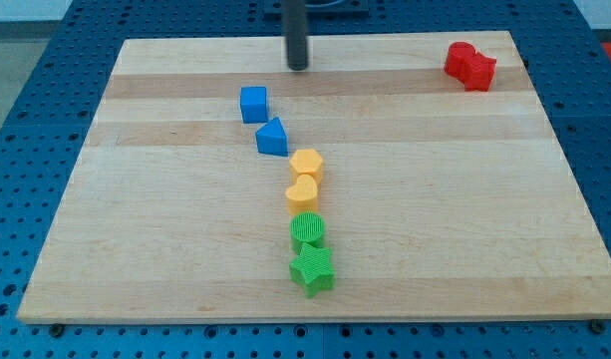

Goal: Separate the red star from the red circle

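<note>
- A pale wooden board point(405, 199) with lengthwise grain fills most of the view.
- A blue perforated surface point(26, 120) borders it on every side.
- Lighting is even and bright.

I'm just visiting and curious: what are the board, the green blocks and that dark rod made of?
The board looks like pale wood: grain and plank seams show, with a matt finish. The green circle and green star seem plastic, possibly 3D-printed: fine ridges line their tops. The rod, down to my tip, looks dark and smooth; metal or plastic, I cannot tell.
</note>
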